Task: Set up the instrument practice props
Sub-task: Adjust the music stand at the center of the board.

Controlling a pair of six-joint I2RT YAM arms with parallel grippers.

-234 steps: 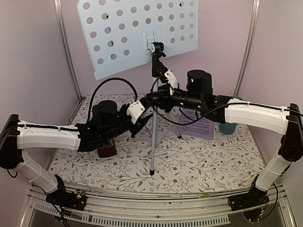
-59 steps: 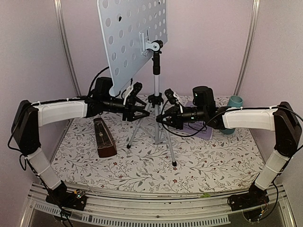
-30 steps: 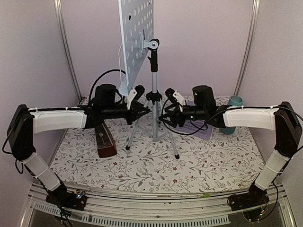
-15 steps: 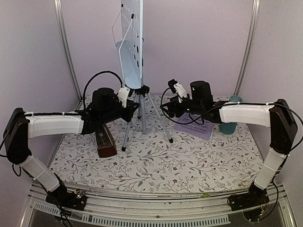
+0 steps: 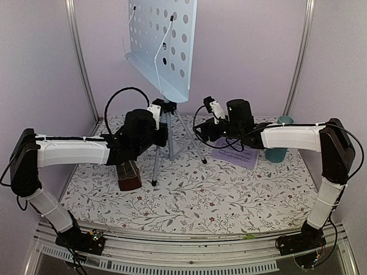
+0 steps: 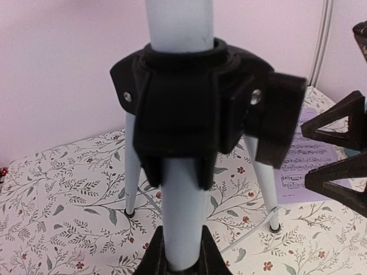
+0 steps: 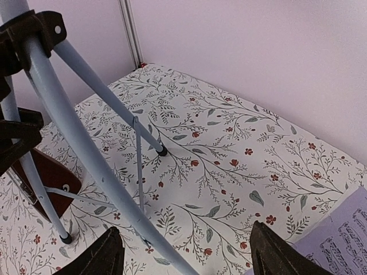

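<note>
Two arms reach in over the flower-patterned counter [image 5: 229, 195], meeting near its back. The biggest thing on it is the pale-blue perforated music stand [image 5: 166, 51], standing left of centre toward the rear wall. Its silver tripod legs are splayed with their feet on the cloth, and its desk is tilted high above the arms. The left pincer [image 6: 180, 260] is pinched on a silver tube of the stand just below the black collar. The right pincer [image 7: 192, 258] is spread wide and holds nothing, just right of the legs. White-lilac sheet-music pages [image 5: 235, 154] lie flat under the right arm. The dark-red-brown metronome [image 5: 129, 175] lies on its back on the left, half hidden by the left arm. A teal cup [image 5: 277, 154] sits behind the right forearm.
</note>
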